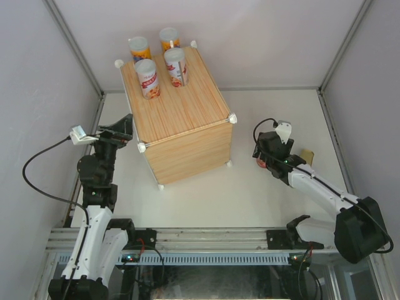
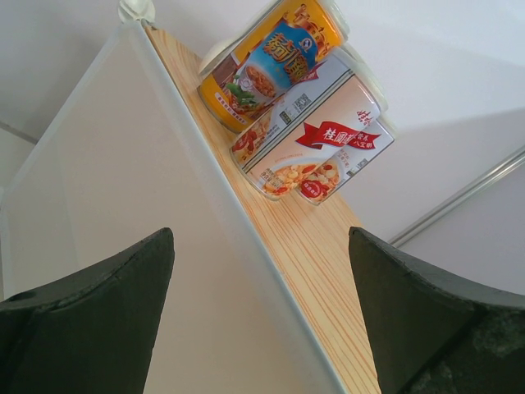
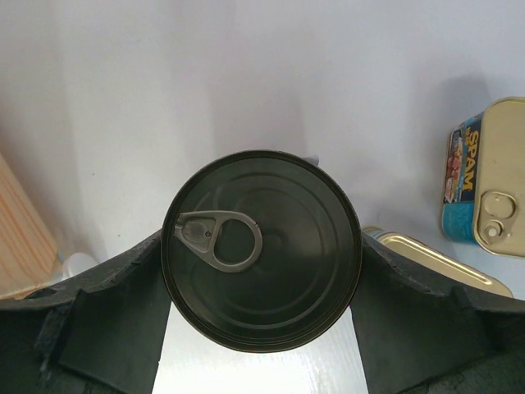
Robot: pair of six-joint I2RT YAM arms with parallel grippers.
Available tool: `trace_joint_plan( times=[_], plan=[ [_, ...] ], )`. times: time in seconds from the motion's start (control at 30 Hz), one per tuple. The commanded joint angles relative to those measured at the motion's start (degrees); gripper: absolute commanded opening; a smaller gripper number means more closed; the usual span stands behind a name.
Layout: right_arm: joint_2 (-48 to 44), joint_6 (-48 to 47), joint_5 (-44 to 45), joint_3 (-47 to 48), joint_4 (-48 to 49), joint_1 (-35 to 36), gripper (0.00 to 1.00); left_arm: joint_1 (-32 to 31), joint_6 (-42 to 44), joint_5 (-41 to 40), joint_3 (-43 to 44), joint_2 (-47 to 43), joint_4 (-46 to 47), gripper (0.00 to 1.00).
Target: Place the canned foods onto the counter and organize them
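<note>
A dark pull-tab can (image 3: 261, 250) is pinched at its sides by the right gripper (image 1: 265, 161); whether it is rested on the white table (image 1: 250, 197) cannot be told. A blue Spam tin (image 3: 486, 189) is laid at its 2 o'clock, and a gold flat tin (image 3: 435, 264) just beside it at 4 o'clock. The wood-grain counter (image 1: 187, 125) is set at that gripper's 9 o'clock, apart from it. Four tall cans (image 1: 147, 78) are clustered upright at the counter's 12 o'clock end. The left gripper (image 2: 261, 246) is held spread at the counter's 9 o'clock side.

4 cans (image 1: 148, 78) on counter (image 1: 181, 119) far end; 5th can (image 3: 261, 250) btwn R jaws.
</note>
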Motion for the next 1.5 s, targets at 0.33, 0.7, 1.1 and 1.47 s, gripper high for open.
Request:
trace_joint_plan(
  times=[0.33, 0.7, 1.1, 1.47],
  plan=[
    [-15.3, -3.3, 9.8, 9.6, -4.1, 7.8, 0.00, -0.2, 0.2, -0.4, -0.9, -0.7, 2.1, 0.91],
    [-20.0, -9.6, 19.3, 21.8, -7.5, 18.0, 0.00, -0.2, 0.2, -0.5, -1.0, -0.5, 2.2, 0.91],
    [-11.7, -28.5, 25.8, 39.8, 4.2, 30.3, 0.00, -0.2, 0.5, -0.8, -0.9, -0.9, 2.1, 0.91],
    [4.7, -29.5, 14.3, 60.0, 1.2, 31.6, 0.00, -0.2, 0.7, -1.1, -0.9, -1.6, 2.0, 0.91]
  ],
)
